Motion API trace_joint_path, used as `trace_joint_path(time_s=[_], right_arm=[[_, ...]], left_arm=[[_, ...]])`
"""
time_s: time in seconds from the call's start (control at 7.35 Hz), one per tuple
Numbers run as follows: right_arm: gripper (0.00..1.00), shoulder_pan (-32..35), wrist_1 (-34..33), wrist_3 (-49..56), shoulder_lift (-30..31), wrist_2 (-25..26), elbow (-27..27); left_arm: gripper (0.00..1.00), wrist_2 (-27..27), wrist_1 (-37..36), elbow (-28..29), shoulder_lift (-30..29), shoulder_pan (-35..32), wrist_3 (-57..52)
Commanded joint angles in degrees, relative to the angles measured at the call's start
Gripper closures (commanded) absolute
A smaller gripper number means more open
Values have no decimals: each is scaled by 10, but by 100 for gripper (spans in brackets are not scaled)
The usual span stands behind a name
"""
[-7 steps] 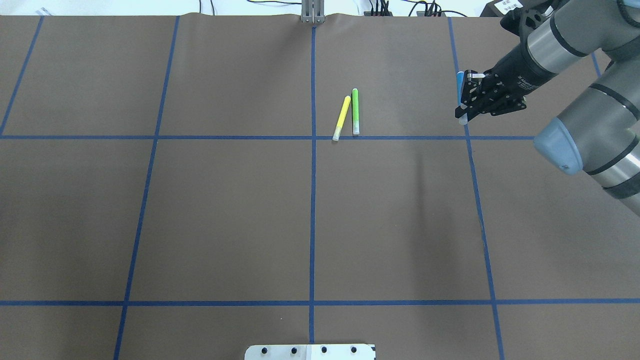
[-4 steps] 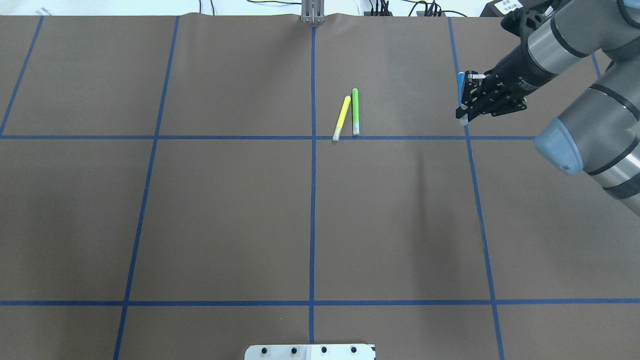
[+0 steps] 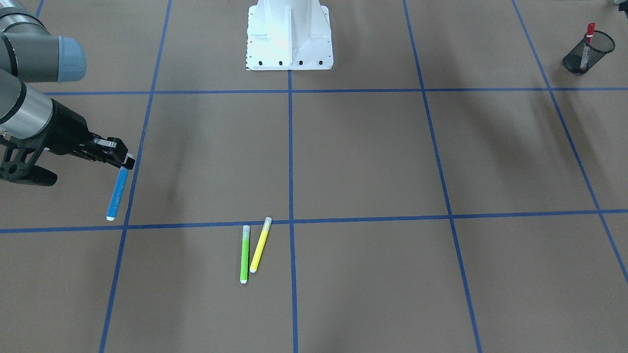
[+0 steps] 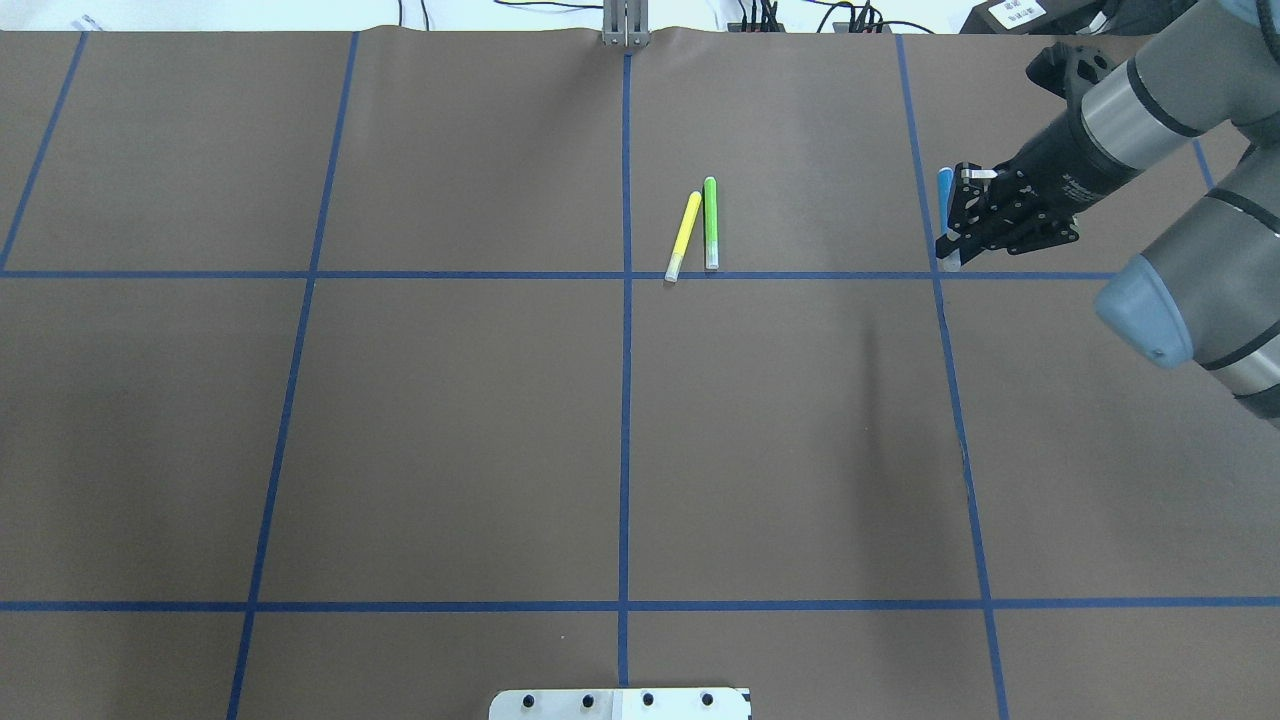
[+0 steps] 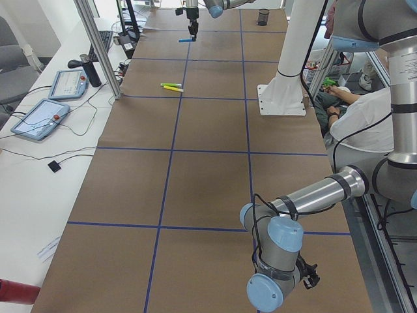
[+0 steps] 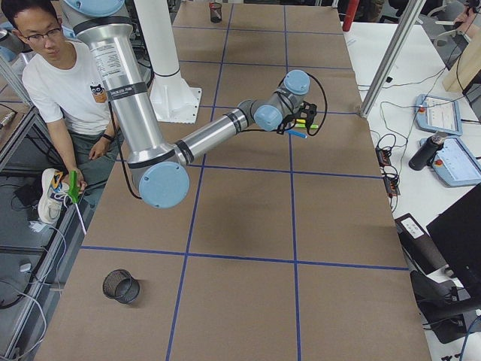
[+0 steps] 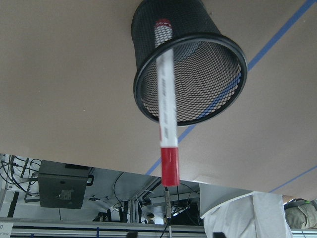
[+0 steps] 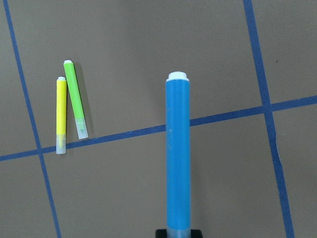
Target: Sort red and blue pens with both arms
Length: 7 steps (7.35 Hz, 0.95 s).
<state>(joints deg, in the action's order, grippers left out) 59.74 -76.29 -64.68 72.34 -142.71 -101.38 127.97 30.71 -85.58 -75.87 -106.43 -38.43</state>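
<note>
While clamped, blue pen [image 8: 178,148] apparently points white-end forward.

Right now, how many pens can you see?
4. A blue pen hangs in the right jaws; a green pen and a yellow pen lie side by side near the middle; a red pen stands in the black mesh cup. I see none hidden.

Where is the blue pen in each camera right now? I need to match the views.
Front-facing: blue pen at left, hanging from the right gripper.
Overhead: pen upper right, mostly hidden by that gripper.
Exterior left: pen tiny, far top.
Exterior right: pen centre, at the near arm's tip.
Left wrist: not in it.
Right wrist: pen centre foreground.
Shared landmark: green marker.
</note>
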Motion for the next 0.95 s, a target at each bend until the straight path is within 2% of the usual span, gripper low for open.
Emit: trace_joint_path(time_s=[0.0,0.14,0.41,0.68,0.82], right_arm=[[100,25,-5,1,47,-75,-23],[100,32,-5,1,86,-88,-38],[100,46,-4,13,129,-77,-40],[100,49,-4,31,138,1,-37],[100,55,-5,79,147,29,-26]], left_arm=[[0,63,36,-6,-13,2,4],[0,96,109,-5,-13,3,11],[0,105,258,-6,-16,5,87],[0,104,385,-5,-16,5,123],[0,101,460,-4,-16,6,169]])
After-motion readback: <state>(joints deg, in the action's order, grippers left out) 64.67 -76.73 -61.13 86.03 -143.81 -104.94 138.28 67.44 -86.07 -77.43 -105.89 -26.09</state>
